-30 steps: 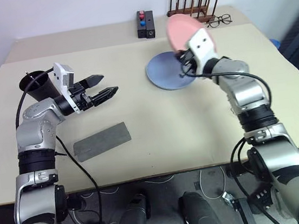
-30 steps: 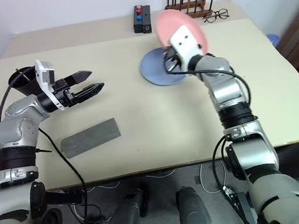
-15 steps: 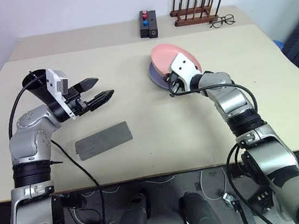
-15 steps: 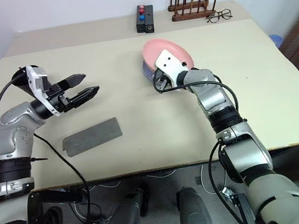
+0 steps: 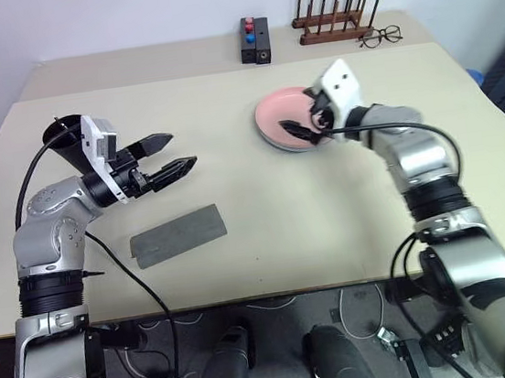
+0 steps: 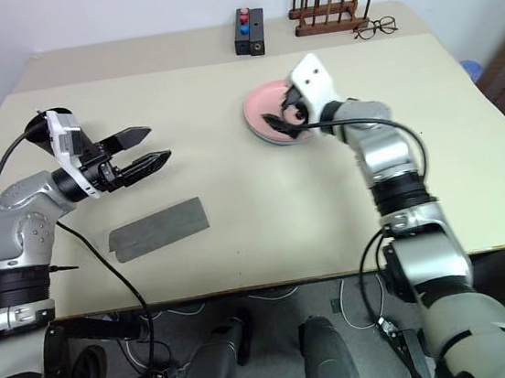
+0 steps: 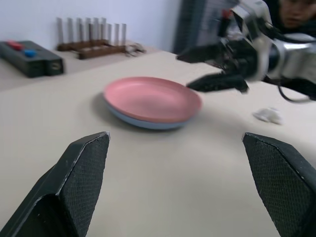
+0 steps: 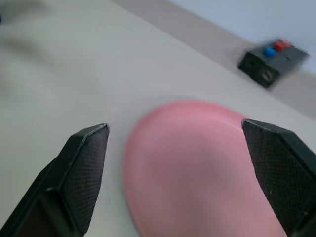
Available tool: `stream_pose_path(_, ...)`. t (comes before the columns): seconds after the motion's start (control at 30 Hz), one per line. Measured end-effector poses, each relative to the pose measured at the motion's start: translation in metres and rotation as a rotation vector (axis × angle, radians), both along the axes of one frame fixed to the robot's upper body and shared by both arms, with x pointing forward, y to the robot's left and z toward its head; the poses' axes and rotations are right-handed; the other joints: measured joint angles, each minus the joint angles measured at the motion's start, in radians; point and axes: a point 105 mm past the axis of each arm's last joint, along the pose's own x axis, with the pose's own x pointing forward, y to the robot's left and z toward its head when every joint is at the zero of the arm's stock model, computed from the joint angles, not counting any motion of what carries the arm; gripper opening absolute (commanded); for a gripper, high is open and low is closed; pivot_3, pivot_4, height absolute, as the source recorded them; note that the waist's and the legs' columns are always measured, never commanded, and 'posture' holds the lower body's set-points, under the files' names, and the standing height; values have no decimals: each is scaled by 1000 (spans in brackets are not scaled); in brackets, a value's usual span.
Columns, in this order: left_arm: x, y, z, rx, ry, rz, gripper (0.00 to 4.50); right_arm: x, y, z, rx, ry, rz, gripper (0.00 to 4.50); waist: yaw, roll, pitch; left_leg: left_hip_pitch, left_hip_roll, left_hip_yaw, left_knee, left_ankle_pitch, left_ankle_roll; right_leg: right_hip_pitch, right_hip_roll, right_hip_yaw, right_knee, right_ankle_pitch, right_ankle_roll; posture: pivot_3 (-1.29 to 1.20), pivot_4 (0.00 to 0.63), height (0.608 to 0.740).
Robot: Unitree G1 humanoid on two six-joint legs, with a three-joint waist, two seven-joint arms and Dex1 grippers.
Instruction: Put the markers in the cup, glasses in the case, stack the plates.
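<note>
A wide, pale beige desk (image 5: pixel 331 225) runs back to a plain light wall, with a raised strip along the far edge carrying a small black box (image 5: pixel 254 40) with red and blue buttons, a brown wooden peg rack (image 5: pixel 333 15), and thin wire spectacles (image 5: pixel 379 37) just beside the rack. The salmon pink plate (image 5: pixel 280 116) sits flat on top of the light blue plate (image 7: pixel 129 115), whose rim peeks out beneath it in the left wrist view: a neat stack, smooth and shallow. The right pincer (image 5: pixel 305 130) hangs right at the near rim of that stack, fingers spread wide and released, nothing between them. Well across the desk, the left pincer (image 5: pixel 167 157) hovers level, fingers also spread apart and empty, aimed toward the plates. Just behind it, close by its wrist, stands the tall black cup (image 5: pixel 64 143), matte and tapering. Below the left pincer, nearer the front edge of the desk, lies the flat grey case (image 5: pixel 178 237), closed, its fabric-like lid slightly angled. A small white crumpled scrap (image 7: pixel 267 115) lies on the desk beyond the right pincer in the left wrist view.
</note>
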Motion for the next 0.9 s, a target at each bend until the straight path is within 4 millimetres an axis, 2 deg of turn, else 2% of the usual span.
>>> stream_pose_path(0.1,-11,-9,-2,29,19,-90,4500,-15,-40,-14,-47,124,-40,4456,-3,0,0,0,0,0,-1,0,0,0,0,0,0,0,0,0,150,738)
stream_pose_path(0.17,-18,-17,-7,60,37,-144,4500,-28,-53,-24,-81,193,-35,4456,-9,1,0,0,1,1,-1,0,0,-1,0,1,0,0,-1,0,150,738)
stream_pose_path(0.23,-26,-32,-14,106,43,-226,4500,-55,-69,-37,-139,299,-2,4456,-8,1,0,0,1,1,-1,-1,1,-1,-1,1,-1,-1,-1,0,150,738)
stream_pose_path(0.37,-33,-50,-17,133,39,-306,4500,-82,-90,-44,-178,400,-26,4456,-11,1,0,0,2,4,-1,-1,1,-1,-3,1,-1,-1,-1,0,150,738)
stream_pose_path(0.5,-33,-56,-15,144,32,-336,4500,-98,-117,-51,-255,442,-111,4456,-4,1,0,0,1,4,-1,-2,2,0,-5,0,-3,0,-1,0,150,738)
stream_pose_path(0.73,-30,-51,-22,151,55,-341,4500,-106,-151,-79,-312,499,-253,4456,-5,1,0,0,1,5,-1,-2,3,0,-6,0,-5,0,-1,0,150,738)
stream_pose_path(0.83,-28,-50,-25,158,53,-333,4500,-103,-156,-80,-298,495,-277,3665,-6,1,0,0,1,5,-1,-2,3,1,-5,0,-5,0,-1,0,150,738)
stream_pose_path(0.9,-27,-51,-25,158,49,-333,4500,-102,-157,-81,-295,494,-279,2670,-5,1,0,0,1,5,-1,-2,3,1,-6,0,-5,0,0,0,150,738)
